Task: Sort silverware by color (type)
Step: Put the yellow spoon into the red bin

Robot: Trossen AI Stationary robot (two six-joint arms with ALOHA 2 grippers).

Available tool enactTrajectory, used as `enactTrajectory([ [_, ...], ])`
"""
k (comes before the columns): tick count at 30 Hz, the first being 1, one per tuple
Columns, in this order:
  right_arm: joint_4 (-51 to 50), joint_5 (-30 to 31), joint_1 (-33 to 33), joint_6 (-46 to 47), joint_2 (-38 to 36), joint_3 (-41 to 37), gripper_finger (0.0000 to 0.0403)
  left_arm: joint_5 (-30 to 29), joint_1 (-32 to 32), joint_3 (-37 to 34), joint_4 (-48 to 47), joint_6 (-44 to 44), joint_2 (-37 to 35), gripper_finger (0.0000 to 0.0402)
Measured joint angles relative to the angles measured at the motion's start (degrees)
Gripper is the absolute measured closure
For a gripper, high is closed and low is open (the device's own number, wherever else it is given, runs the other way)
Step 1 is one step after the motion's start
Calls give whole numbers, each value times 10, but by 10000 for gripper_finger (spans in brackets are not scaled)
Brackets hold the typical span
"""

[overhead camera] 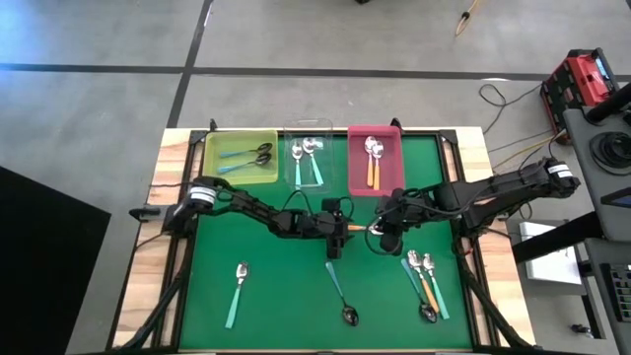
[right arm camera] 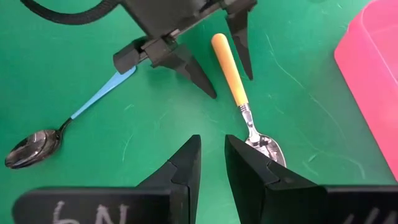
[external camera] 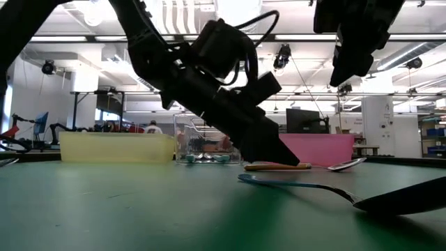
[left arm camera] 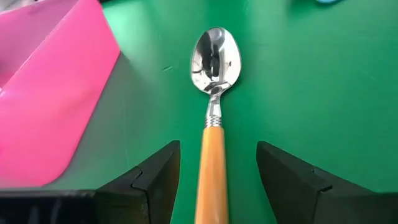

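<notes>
left claw [left arm camera: 217, 180] is about half open, low over the green worktop [overhead camera: 276, 286], its fingers [left arm camera: 155, 180] either side of the orange-handled spoon [left arm camera: 213, 124] without touching it. that spoon lies flat mid-worktop, silver bowl pointing away from the claw, just beside the pink tray [left arm camera: 43, 93]. right claw [right arm camera: 212, 165] hovers above the spoon's bowl end, fingers close together with only a narrow gap, pinching nothing. white handwriting shows on the right wrist [right arm camera: 74, 214], too cut off to read.

nearer the front edge: a dark-bowled teal spoon [overhead camera: 342, 296] below the claws, a silver-bowled teal spoon [overhead camera: 238, 293] off to the left, a small cluster of teal and orange spoons [overhead camera: 425, 284] to the right. at the far edge, three trays in a row: yellow tray [overhead camera: 240, 158] with dark-bowled teal spoons, clear tray [overhead camera: 308, 155] with silver-bowled teal spoons, pink tray with orange-handled spoons.
</notes>
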Motion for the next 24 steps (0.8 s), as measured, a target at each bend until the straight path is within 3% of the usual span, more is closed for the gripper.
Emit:
enactTrajectory([
  [6,8,0,0,0,0,0,339,54,22,1,-1,-23,1,207],
  [24,11,0,0,0,0,0,339,60,27,3,18,-48,32,207],
])
